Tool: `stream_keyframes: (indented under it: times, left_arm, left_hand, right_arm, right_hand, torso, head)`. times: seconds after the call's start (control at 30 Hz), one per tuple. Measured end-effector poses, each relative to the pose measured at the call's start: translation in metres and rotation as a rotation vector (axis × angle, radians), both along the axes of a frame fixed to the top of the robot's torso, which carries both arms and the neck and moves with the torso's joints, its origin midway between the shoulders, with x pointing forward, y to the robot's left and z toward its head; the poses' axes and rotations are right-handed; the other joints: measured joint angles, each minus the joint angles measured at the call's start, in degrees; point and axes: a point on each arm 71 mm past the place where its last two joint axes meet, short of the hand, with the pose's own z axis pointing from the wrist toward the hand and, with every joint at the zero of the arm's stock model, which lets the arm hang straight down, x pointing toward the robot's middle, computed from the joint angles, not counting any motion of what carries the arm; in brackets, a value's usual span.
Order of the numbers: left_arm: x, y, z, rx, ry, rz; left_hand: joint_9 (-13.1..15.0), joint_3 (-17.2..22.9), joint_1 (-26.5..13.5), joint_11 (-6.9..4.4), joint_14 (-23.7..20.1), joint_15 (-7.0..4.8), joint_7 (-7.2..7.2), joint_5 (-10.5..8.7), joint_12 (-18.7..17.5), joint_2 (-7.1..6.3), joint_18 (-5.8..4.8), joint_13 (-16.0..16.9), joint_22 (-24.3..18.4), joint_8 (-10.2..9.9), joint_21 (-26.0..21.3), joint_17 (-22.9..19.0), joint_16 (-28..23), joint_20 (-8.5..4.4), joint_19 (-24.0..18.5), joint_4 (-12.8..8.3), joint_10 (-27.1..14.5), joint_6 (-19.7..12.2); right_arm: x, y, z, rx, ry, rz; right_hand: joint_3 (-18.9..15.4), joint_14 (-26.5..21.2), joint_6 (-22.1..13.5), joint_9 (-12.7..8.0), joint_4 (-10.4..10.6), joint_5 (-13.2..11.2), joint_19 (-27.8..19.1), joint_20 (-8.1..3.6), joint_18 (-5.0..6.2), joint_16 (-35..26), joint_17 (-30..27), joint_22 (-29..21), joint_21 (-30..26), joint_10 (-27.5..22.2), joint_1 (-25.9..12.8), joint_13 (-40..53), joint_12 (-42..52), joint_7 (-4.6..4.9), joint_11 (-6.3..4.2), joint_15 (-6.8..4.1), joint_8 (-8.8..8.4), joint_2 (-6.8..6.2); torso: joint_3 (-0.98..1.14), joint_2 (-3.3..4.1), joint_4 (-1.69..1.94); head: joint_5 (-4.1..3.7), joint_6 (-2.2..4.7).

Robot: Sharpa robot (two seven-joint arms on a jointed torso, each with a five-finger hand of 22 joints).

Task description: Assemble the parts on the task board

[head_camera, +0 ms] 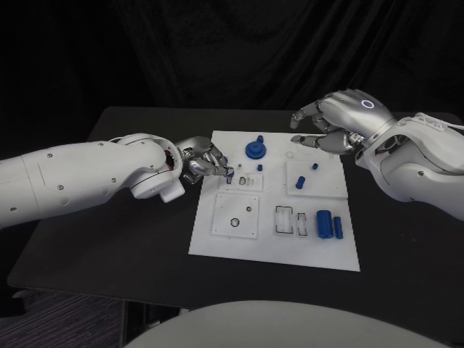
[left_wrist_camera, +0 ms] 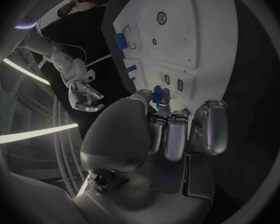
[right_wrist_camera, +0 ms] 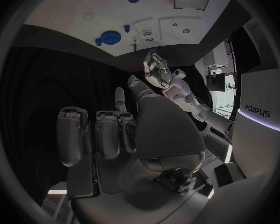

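The white task board (head_camera: 279,243) lies mid-table. My left hand (head_camera: 205,162) hovers at its far-left part and pinches a small blue part (head_camera: 229,175) between thumb and finger; the left wrist view shows that blue part (left_wrist_camera: 157,91) at the fingertips of the left hand (left_wrist_camera: 177,129), over the board (left_wrist_camera: 196,40). My right hand (head_camera: 330,125) hangs above the board's far right corner with its fingers apart and nothing in it. In the right wrist view, the right hand (right_wrist_camera: 109,132) is bare and the left hand (right_wrist_camera: 156,68) sits by the board (right_wrist_camera: 65,15).
On the board stand a blue round knob (head_camera: 256,150), a small blue peg (head_camera: 316,166), another small blue piece (head_camera: 301,182) and two blue cylinders (head_camera: 329,225). A black ring (head_camera: 235,222) and rectangular slots (head_camera: 284,220) mark the near panels. Black table (head_camera: 106,239) surrounds the board.
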Motion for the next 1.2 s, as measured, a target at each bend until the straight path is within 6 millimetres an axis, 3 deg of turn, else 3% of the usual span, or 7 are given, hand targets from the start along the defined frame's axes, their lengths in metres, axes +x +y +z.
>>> stream_keyframes:
  times: [0.13,0.23,0.3,0.6,0.7,0.97,1.2]
  left_arm:
    - [0.006,-0.004,0.005,0.075,0.037,-0.012]
    - [0.011,-0.011,0.009,0.127,0.059,-0.02]
    - [0.014,-0.015,0.01,0.151,0.07,-0.024]
    - [0.02,-0.032,0.011,0.216,0.098,-0.045]
    - [0.022,-0.033,0.011,0.224,0.098,-0.043]
    - [0.027,-0.044,0.011,0.239,0.084,-0.055]
    - [0.028,-0.055,0.011,0.267,0.056,-0.075]
  left_hand:
    - [0.0,0.4,0.0,0.0,0.2,-0.21,0.0,-1.03,0.0,0.0,0.0,0.0,0.0,0.0,0.0,0.0,0.0,0.0,0.0,0.1,0.0,0.0]
    - [0.0,1.6,0.0,0.0,0.2,-0.21,0.0,-4.33,0.0,0.0,0.0,0.0,0.0,0.0,0.0,0.0,0.0,-0.21,0.2,0.2,0.0,0.0]
    - [0.0,1.6,0.0,0.0,0.2,-0.21,0.0,-5.04,0.0,0.0,0.0,0.0,0.0,-0.2,0.0,0.0,0.0,-0.21,0.2,0.2,0.0,0.0]
    - [0.0,2.1,-0.4,0.0,0.2,-0.21,0.01,-5.82,0.0,0.08,-0.01,0.0,0.0,-0.5,0.0,0.0,0.0,-0.21,0.2,0.1,0.0,0.0]
    - [0.0,2.1,-0.4,0.0,0.2,-0.21,0.01,-5.84,0.0,0.1,0.0,0.0,0.0,-0.5,0.0,0.0,0.0,-0.21,0.2,0.1,0.0,0.0]
    - [0.0,2.4,-0.4,-0.09,0.2,-0.2,0.01,-6.06,0.0,0.12,0.0,0.0,0.0,-0.9,0.0,0.0,0.0,-0.21,0.2,0.1,0.1,0.0]
    - [0.0,2.4,-0.5,-0.1,0.2,-0.2,0.02,-6.53,0.0,0.41,-0.01,0.0,0.0,-1.1,0.0,0.0,0.0,-0.21,0.6,0.1,0.1,0.0]
  right_arm:
    - [0.001,-0.004,0.001,0.001,-0.001,-0.02]
    - [0.002,-0.008,0.001,0.0,0.002,-0.038]
    - [0.003,-0.01,0.001,0.0,0.004,-0.047]
    - [0.004,-0.016,-0.007,-0.004,0.022,-0.076]
    - [0.004,-0.019,-0.011,-0.006,0.029,-0.083]
    - [0.005,-0.022,-0.019,-0.01,0.043,-0.094]
    - [0.003,-0.022,-0.024,-0.01,0.053,-0.094]
  right_hand:
    - [0.0,0.0,0.0,0.0,0.0,0.0,0.0,0.0,0.0,0.0,0.0,0.0,0.0,0.0,0.0,0.0,0.0,0.0,0.0,0.0,0.0,0.0]
    - [0.0,0.0,0.0,0.0,0.0,0.0,0.0,0.0,0.0,0.0,0.0,0.0,0.0,0.0,0.0,0.0,0.0,0.0,0.0,0.0,0.0,0.0]
    - [0.0,0.0,0.0,0.1,0.0,0.2,0.0,0.0,0.0,0.0,0.0,0.0,0.0,0.0,0.0,0.0,0.0,-0.01,0.0,0.0,0.0,0.0]
    - [0.2,0.0,0.2,0.3,0.2,0.2,0.0,0.0,0.0,0.0,0.0,0.0,0.0,0.0,0.0,0.0,0.0,-0.22,0.0,0.0,0.0,0.0]
    - [0.2,0.0,0.2,0.3,0.2,0.5,0.0,0.0,0.0,0.0,0.0,0.0,0.0,0.0,0.2,0.0,0.0,-0.22,0.0,0.0,0.0,0.23]
    - [0.2,0.0,0.2,0.3,0.2,0.5,0.0,0.0,0.0,0.0,0.0,0.0,0.0,0.0,0.2,0.0,0.0,-0.22,0.0,0.0,0.0,0.23]
    - [0.2,0.0,0.4,0.4,0.2,0.7,0.0,0.0,0.0,0.0,0.0,0.0,0.0,0.0,0.2,0.0,0.0,-0.38,0.0,0.0,0.0,0.23]
  torso:
    - [0.21,-0.1,-0.12]
    - [0.42,-0.22,-0.27]
    - [0.62,-0.36,-0.49]
    - [1.58,-1.03,-1.2]
    - [1.81,-1.24,-1.29]
    - [2.1,-1.64,-1.38]
    - [2.11,-1.98,-1.55]
  head:
    - [0.0,0.0]
    - [0.08,0.0]
    - [0.21,0.0]
    - [0.63,0.0]
    - [0.62,0.0]
    - [0.83,0.0]
    - [0.97,0.0]
